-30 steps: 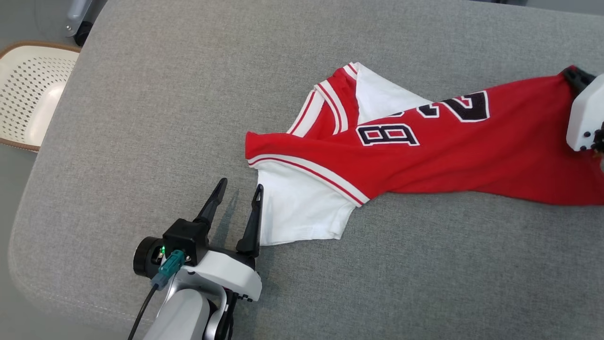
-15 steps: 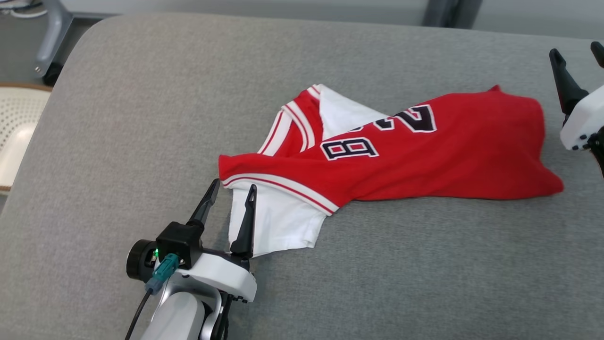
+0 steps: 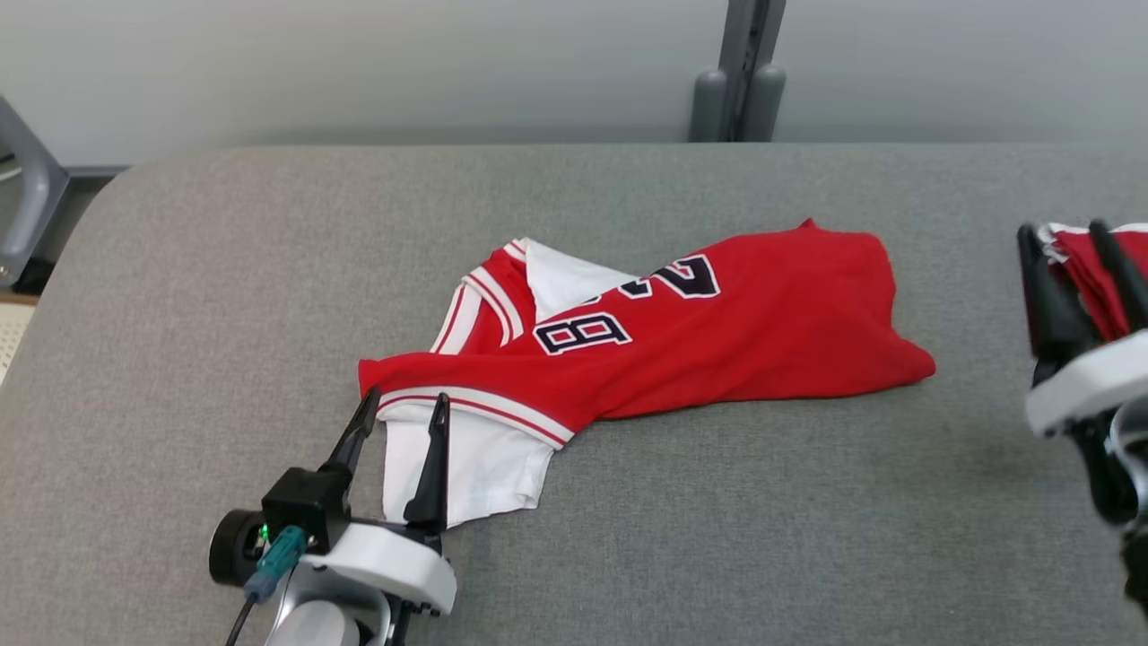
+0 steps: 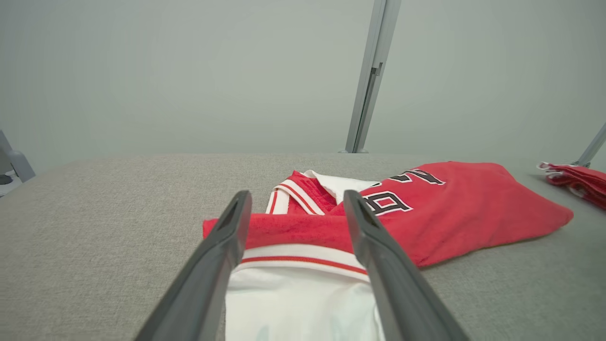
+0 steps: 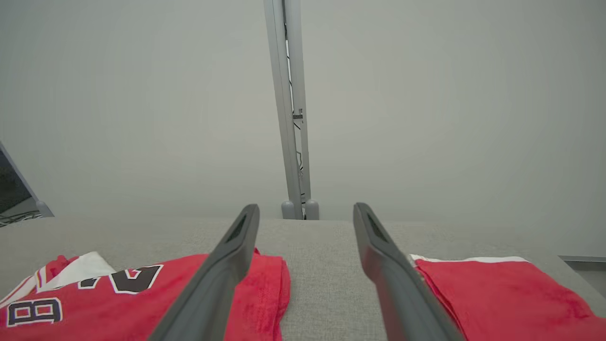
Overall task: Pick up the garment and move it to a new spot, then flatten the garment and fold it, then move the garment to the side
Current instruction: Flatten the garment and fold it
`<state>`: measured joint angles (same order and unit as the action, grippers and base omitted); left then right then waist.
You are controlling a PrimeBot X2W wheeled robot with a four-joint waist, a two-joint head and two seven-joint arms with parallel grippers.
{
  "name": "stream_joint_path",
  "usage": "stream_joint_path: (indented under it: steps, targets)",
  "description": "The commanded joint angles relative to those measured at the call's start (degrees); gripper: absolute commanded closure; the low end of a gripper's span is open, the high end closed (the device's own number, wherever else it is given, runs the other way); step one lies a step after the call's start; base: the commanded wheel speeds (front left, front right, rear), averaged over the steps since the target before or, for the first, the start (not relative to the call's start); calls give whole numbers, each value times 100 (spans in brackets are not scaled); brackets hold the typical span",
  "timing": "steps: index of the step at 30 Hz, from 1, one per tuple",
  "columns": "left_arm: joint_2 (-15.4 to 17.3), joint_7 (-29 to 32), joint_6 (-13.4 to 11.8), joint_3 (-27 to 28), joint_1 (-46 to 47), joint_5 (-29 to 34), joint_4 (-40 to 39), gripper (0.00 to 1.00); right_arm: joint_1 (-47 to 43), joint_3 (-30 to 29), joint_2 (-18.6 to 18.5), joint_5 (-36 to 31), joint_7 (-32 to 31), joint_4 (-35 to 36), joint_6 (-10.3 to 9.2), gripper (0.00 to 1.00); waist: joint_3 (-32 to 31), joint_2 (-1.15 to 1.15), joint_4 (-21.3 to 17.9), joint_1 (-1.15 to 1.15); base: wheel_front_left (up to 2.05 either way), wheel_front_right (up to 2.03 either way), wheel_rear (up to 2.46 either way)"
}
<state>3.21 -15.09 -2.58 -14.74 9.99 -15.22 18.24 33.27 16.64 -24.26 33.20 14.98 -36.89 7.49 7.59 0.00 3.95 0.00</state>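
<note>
The garment (image 3: 700,341), a red jersey with white sleeves, striped trim and black numerals edged in white, is seen whole in the head view. It lies crumpled and partly folded over itself near the middle of the grey cloth-covered counter (image 3: 269,269). The left claw (image 3: 406,397) is spread at the garment's near left corner, one finger beside the white sleeve and the other over it. In the left wrist view the white cloth and striped band are seen between the fingers, with nothing pinched. The right claw (image 3: 1062,230) is likewise spread and empty, off the garment's right end. In the right wrist view a strip of bare counter is shown between the garment and a second folded red cloth (image 5: 497,289), with a grey post (image 5: 291,118) behind.
</note>
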Motion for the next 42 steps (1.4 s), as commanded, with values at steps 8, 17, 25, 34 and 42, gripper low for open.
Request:
stream_joint_path:
  steps: [8,17,25,34,42]
  targets:
    - [51,-6,22,208,-492,-16,-50,0,-1765,-1199,1094,-1338,28,1369,1,0,-464,0,-137,0,0,0,0]
    - [37,-6,-61,332,-823,70,-123,0,-2599,-1412,1914,-2008,28,1901,1,0,-716,0,-61,0,0,0,0]
    - [8,-6,-14,334,-810,24,-115,0,-2706,-1524,2094,-2152,28,1982,1,0,-752,0,16,0,0,0,0]
    - [-4,-6,-12,323,-736,59,-79,0,-2682,-1538,2123,-2177,29,1940,1,0,-743,0,39,0,0,0,0]
    - [-11,-6,6,270,-741,44,100,0,-2675,-1519,2125,-2123,29,1874,1,0,-719,0,56,0,0,0,0]
